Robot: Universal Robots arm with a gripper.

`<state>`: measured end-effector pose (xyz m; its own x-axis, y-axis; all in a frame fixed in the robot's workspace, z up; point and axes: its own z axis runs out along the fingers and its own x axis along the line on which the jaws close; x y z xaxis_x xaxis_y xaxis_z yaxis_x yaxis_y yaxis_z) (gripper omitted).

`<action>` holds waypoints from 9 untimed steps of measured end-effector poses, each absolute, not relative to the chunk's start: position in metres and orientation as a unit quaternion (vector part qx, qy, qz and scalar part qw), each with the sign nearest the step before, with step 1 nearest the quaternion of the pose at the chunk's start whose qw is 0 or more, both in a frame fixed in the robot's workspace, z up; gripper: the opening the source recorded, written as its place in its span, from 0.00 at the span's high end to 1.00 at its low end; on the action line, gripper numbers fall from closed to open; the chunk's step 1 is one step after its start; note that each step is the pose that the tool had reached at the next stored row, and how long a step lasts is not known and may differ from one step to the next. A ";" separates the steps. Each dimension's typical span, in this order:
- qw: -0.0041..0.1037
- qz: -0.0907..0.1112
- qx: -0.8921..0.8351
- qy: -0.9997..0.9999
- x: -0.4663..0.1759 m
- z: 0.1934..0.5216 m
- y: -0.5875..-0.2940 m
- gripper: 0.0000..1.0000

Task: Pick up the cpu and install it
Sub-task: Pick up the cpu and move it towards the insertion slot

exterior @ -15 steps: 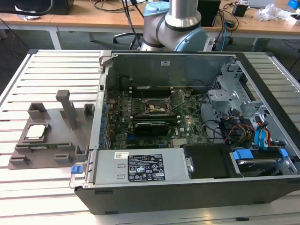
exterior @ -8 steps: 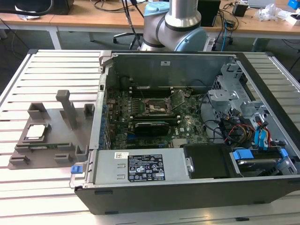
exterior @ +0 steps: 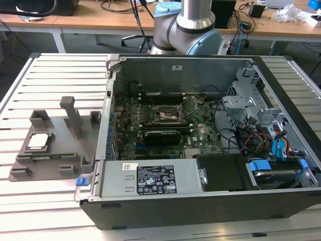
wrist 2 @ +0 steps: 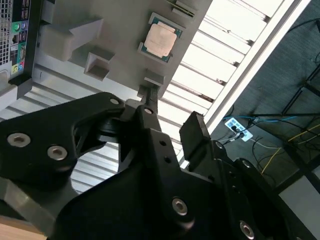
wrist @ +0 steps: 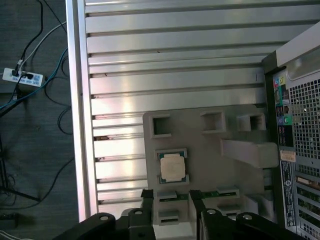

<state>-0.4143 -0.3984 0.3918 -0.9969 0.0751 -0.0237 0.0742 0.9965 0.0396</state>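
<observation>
I am watching the cpu [exterior: 40,141] lying flat, silvery top up, in a square pocket of the grey fixture [exterior: 65,150]. The fixture is sitting on the slatted table [exterior: 50,211], at the exterior view's left of the open case [exterior: 200,211]. The cpu is lying well apart from the socket [exterior: 165,114], which is sitting on the motherboard [exterior: 200,130] inside the case. The arm [exterior: 195,20] is rising behind the case's far wall.

In the first wrist view I am looking straight down on the fixture [wrist: 210,145]. The cpu [wrist: 173,166] is resting in its pocket there, and the case's rear panel [wrist: 300,125] is standing just beside the fixture. The gripper [wrist: 171,200] is hanging over the fixture's edge, near the cpu but not touching it. Its fingers [wrist: 147,202] are spread, with bare fixture showing through the gap, and they are gripping nothing. Off the table's edge, a power strip [wrist: 22,77] is lying on the floor.

In the second wrist view I am seeing the gripper [wrist 2: 171,107] from behind its black body. Its fingers are standing apart with nothing between them, and the cpu [wrist 2: 160,40] is lying beyond the fingertips on the fixture [wrist 2: 100,30].
</observation>
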 end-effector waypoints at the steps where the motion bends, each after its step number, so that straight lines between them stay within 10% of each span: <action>1: 0.013 0.019 0.037 0.999 -0.414 0.392 -0.398 0.40; 9: 0.013 0.019 0.037 0.999 -0.414 0.392 -0.398 0.28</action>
